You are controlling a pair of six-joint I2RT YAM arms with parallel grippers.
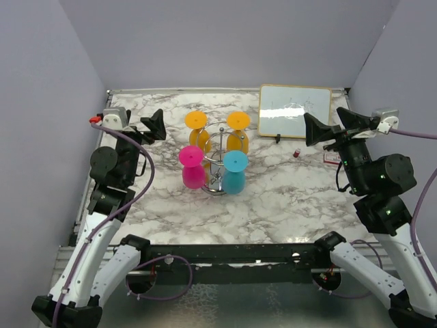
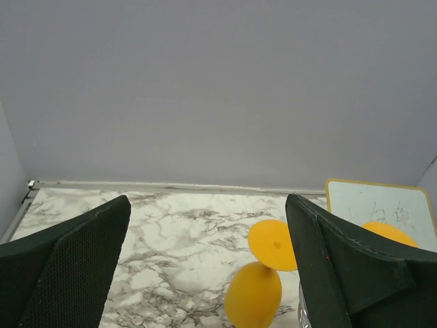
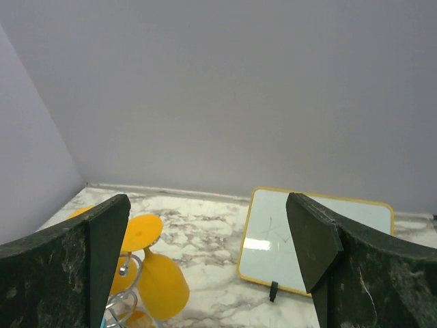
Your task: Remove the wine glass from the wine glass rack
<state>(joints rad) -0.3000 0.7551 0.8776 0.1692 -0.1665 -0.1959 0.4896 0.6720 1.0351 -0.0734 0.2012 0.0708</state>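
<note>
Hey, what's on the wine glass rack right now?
Four inverted glasses hang on the rack: orange glass back left, second orange glass back right, pink glass front left, blue glass front right. Their round feet hide what holds them.

The whole worktop (image 1: pixel 287 198) is seen from above and behind the arm bases (image 1: pixel 65 311). Each wrist view is aimed roughly level across it toward the back wall (image 2: pixel 218 89). The whiteboard (image 1: pixel 295 111) and orange glasses (image 1: pixel 196 121) are shared by all three.
</note>
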